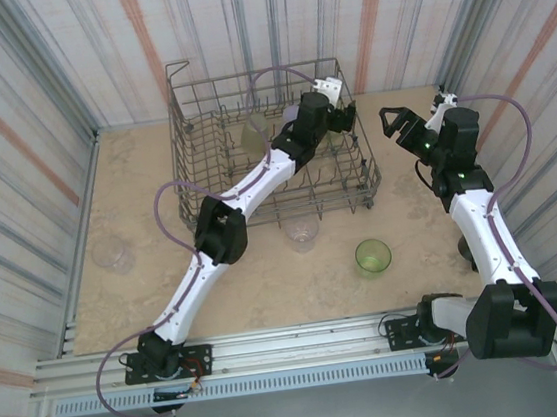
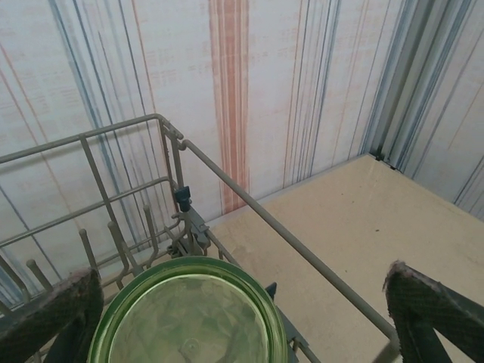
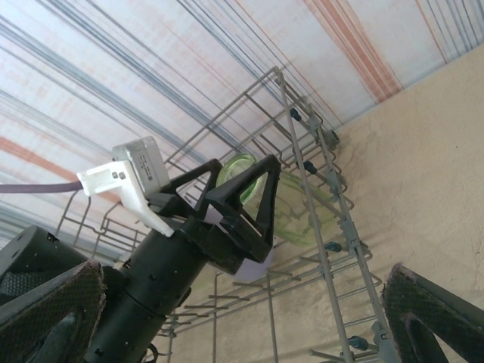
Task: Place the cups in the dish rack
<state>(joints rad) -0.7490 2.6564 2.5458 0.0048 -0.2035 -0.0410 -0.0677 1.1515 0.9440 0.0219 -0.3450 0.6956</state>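
- While the left gripper (image 2: 242,276) hung over the far right corner of the dish rack (image 1: 184,154), its jaws stood wide apart, gripping nothing.
- Green cup (image 2: 189,321) sat directly below and between the fingers (image 2: 57,318), apart from both pads, inside the rack against its corner wires.
- Its long axis ran nearly level, along the gripper's own line, so a straight pull back should clear it, I judged.
- Translucent yellow-green, thick round rim, small centre mark; mouth toward the gripper or away, could not tell.
- Right gripper (image 3: 242,268) hovered just outside the rack's right side, jaws spread, empty, pointed at the left gripper.
- Second cup (image 1: 255,131), pale and cloudy, stood among the tines near the back.
- On the table (image 1: 155,182): loose green cup (image 1: 373,256) in front of the rack's right corner, nearer the right arm.
- Clear cup (image 1: 302,234) sat just beside the rack's front edge, by the left arm's elbow.
- Another clear cup (image 1: 113,256) sat well apart on the far left, left arm's side.
- Likely next pick: a table cup, upright, from above.
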